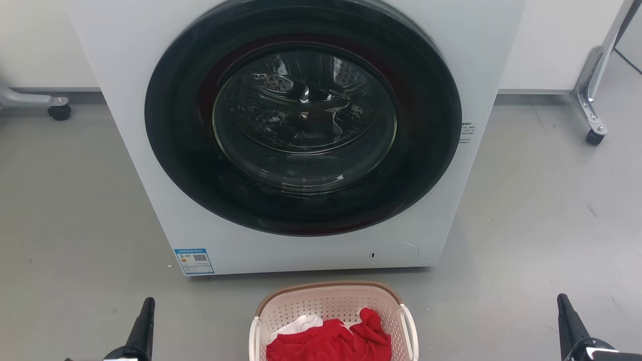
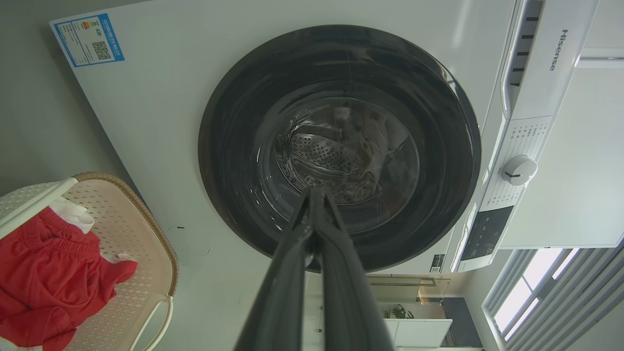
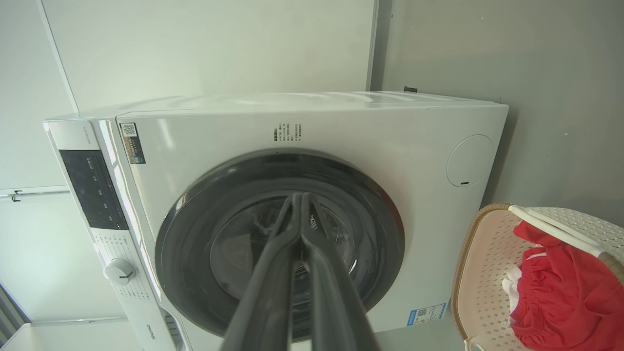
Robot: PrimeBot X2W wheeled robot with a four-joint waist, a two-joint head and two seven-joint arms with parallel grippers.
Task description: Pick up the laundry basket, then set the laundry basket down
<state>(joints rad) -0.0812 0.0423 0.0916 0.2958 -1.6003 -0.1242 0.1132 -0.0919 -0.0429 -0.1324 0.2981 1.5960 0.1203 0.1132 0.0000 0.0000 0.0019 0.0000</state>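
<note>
Grey floor (image 1: 60, 200) is spreading wide, and the white washer (image 1: 301, 250) is standing big in the middle, door closed. Just in front of it the laundry basket (image 1: 331, 306) is sitting on the floor, carrying a red garment (image 1: 331, 343) and a white cloth (image 1: 301, 323). The left gripper (image 2: 315, 197) and right gripper (image 3: 297, 200) are hanging well apart on either side, each with fingers pinched together on nothing. Danger ahead, I reckon: those slim white handles (image 1: 410, 328) are asking for an even two-sided grab, and a lopsided lift risks tipping clothes out or bumping the washer.
</note>
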